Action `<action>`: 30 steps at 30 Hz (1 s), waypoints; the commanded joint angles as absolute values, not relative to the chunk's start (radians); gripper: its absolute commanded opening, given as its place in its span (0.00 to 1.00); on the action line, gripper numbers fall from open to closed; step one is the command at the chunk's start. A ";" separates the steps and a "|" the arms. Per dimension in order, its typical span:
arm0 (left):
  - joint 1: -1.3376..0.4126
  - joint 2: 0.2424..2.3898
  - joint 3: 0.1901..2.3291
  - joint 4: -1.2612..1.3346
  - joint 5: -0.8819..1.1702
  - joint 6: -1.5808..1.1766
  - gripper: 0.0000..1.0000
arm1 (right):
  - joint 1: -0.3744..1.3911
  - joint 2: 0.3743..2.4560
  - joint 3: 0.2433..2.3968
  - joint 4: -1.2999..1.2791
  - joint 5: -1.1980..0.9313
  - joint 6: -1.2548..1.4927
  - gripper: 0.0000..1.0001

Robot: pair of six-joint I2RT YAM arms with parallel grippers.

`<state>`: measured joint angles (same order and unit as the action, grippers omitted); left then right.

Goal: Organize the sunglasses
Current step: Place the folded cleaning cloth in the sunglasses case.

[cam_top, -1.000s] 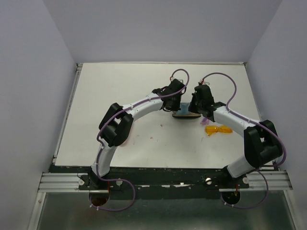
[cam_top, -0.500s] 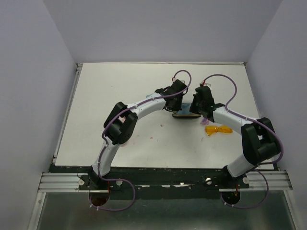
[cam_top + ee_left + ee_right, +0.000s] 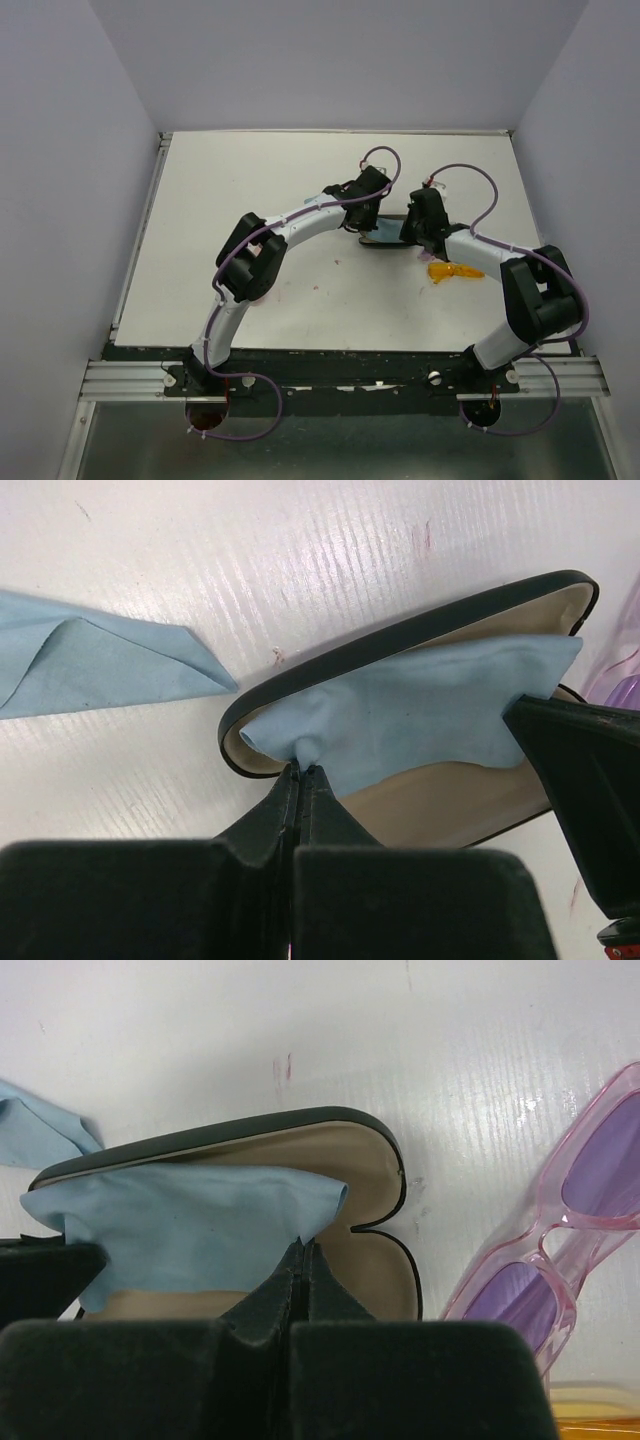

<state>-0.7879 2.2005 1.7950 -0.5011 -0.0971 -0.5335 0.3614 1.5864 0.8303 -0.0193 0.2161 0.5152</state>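
Note:
An open black case (image 3: pixel 385 240) with beige lining (image 3: pixel 450 800) (image 3: pixel 370 1170) lies mid-table. A light blue cloth (image 3: pixel 420 700) (image 3: pixel 190 1220) is spread over its inside. My left gripper (image 3: pixel 372 215) (image 3: pixel 300 770) is shut on the cloth's one corner, my right gripper (image 3: pixel 412 225) (image 3: pixel 303 1245) shut on the opposite corner. The pale pink-purple sunglasses (image 3: pixel 560 1240) (image 3: pixel 620 675) lie on the table just right of the case. The orange sunglasses (image 3: pixel 455 270) lie nearer, partly under my right arm.
A second light blue cloth (image 3: pixel 90 665) (image 3: pixel 35 1125) lies crumpled on the white table (image 3: pixel 250 180) beyond the case's left end. Grey walls stand on three sides. A metal rail (image 3: pixel 340 380) runs along the near edge.
Both grippers have kept their hold on the cloth. The right gripper has moved a little nearer and lower over the case, and its arm now covers part of the orange sunglasses.

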 commanded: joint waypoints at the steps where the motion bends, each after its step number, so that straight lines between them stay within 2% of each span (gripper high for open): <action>1: -0.801 2.177 1.805 -0.485 -0.117 -0.502 0.00 | 0.350 1.568 0.807 0.044 0.262 0.529 0.01; 17: -0.805 2.066 1.704 -0.450 -0.164 -0.502 0.00 | 0.348 1.454 0.805 0.031 0.222 0.509 0.01; 30: -0.805 2.181 1.819 -0.497 -0.173 -0.500 0.00 | 0.345 1.552 0.836 0.061 0.259 0.506 0.01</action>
<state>-0.8009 2.1368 1.7817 -0.4767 -0.1486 -0.5079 0.3531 1.5219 0.8124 0.0299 0.2241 0.5213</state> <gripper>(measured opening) 0.016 0.011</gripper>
